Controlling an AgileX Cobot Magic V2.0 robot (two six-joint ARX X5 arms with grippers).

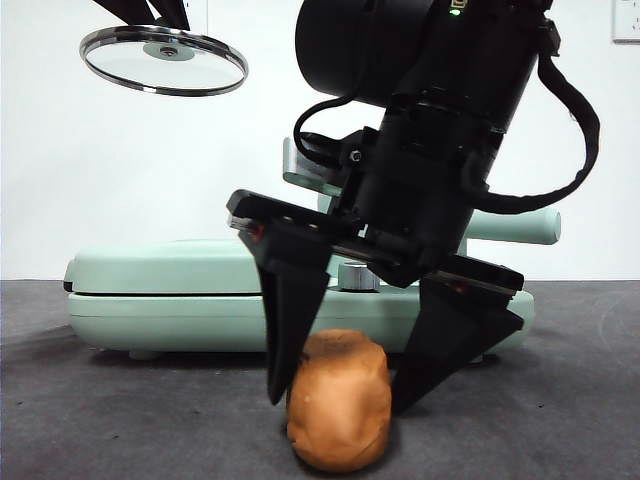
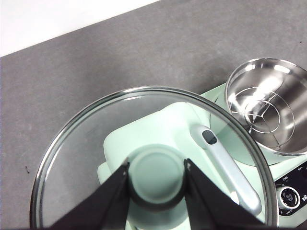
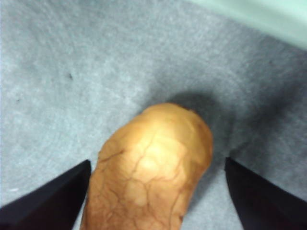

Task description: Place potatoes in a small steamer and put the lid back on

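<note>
I work over a dark grey table (image 1: 100, 420) with a matte, faintly speckled top, and I see a few tiny dark flecks on it. Behind it stands a plain white wall (image 1: 90, 180), evenly lit, meeting the table's far edge in a straight line. High on that wall, at the edge of the front view, sits a pale square plate (image 1: 627, 20). Soft shadows lie on the grey surface

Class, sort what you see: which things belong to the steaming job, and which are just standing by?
Job: potato between open right gripper jaws; lid held up by left gripper; open steamer.
Standing by: flat griddle; grey table.
</note>
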